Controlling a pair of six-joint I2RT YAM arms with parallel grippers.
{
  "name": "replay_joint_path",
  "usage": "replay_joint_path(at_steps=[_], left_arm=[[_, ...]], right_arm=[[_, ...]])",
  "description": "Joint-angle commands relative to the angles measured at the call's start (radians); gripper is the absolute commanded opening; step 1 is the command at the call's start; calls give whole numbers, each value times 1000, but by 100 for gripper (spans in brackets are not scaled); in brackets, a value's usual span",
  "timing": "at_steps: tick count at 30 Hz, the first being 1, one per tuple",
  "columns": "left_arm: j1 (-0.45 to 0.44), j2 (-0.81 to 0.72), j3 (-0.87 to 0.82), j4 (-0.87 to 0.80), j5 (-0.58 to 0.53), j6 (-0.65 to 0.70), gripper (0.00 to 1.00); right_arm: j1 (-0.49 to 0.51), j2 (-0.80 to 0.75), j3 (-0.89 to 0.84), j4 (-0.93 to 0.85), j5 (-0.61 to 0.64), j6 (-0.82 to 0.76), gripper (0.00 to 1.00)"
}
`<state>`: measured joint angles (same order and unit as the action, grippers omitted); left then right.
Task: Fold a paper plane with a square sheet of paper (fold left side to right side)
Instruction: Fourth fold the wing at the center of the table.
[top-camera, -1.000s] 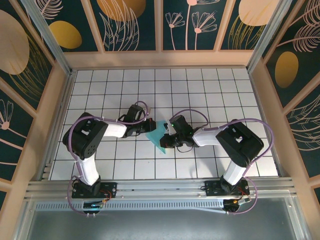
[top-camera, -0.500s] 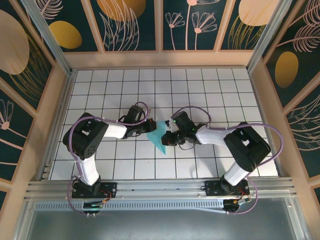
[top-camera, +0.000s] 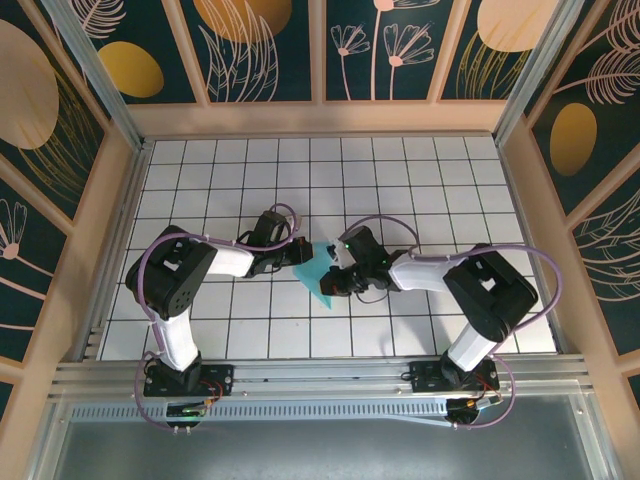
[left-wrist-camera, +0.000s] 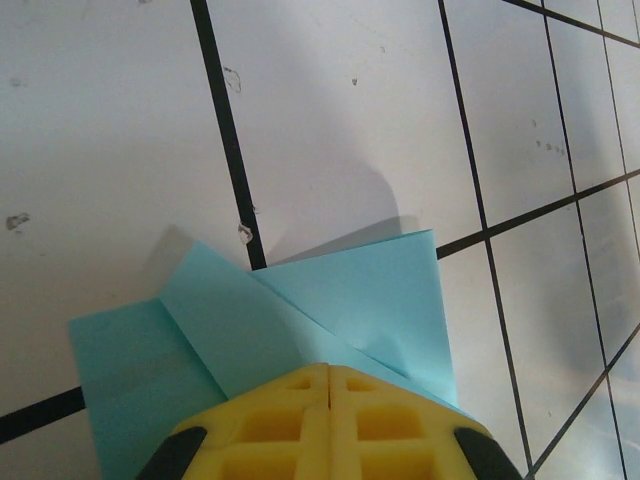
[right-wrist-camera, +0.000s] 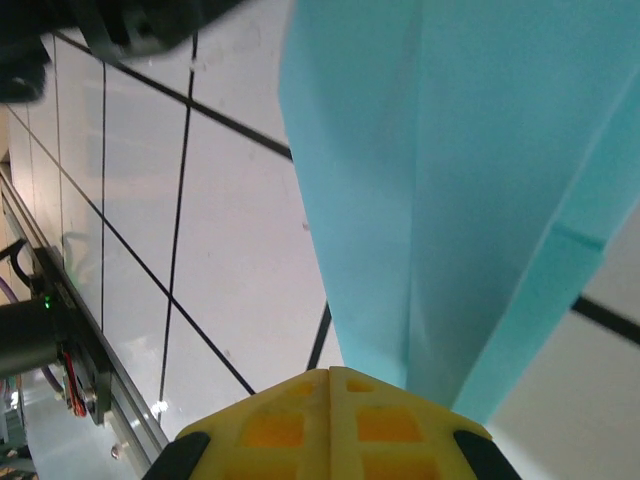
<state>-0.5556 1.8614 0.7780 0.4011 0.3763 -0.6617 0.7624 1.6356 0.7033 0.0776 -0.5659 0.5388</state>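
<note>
The turquoise paper (top-camera: 320, 274) lies on the white grid table as a creased, pointed shape with overlapping layers, its tip toward the near side. My left gripper (top-camera: 298, 256) is at the paper's upper left edge, and its yellow fingers (left-wrist-camera: 290, 420) are shut with the paper (left-wrist-camera: 300, 310) running under their tips. My right gripper (top-camera: 337, 279) is at the paper's right edge, also shut. In the right wrist view the paper (right-wrist-camera: 440, 180) reaches down behind the right-hand fingertip. The seam between both pairs of fingers shows no paper in it.
The gridded tabletop (top-camera: 420, 180) stretches open behind and to both sides of the arms. Wooden-framed patterned walls (top-camera: 320, 110) ring it. A metal rail (top-camera: 320, 375) runs along the near edge by the arm bases.
The right gripper rose a little over the paper's right side. The visible paper outline widened, then narrowed again. The left gripper stayed put.
</note>
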Motion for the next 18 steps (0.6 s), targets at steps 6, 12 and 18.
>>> replay_joint_path(at_steps=[6,12,18], left_arm=[[5,31,-10,-95,-80,29,0],[5,30,-13,-95,-80,29,0],[5,27,-13,-99,-82,33,0]], right_arm=[[31,-22,-22,-5,-21,18,0],[29,1,-19,-20,10,20,0],[30,23,-27,-20,18,26,0]])
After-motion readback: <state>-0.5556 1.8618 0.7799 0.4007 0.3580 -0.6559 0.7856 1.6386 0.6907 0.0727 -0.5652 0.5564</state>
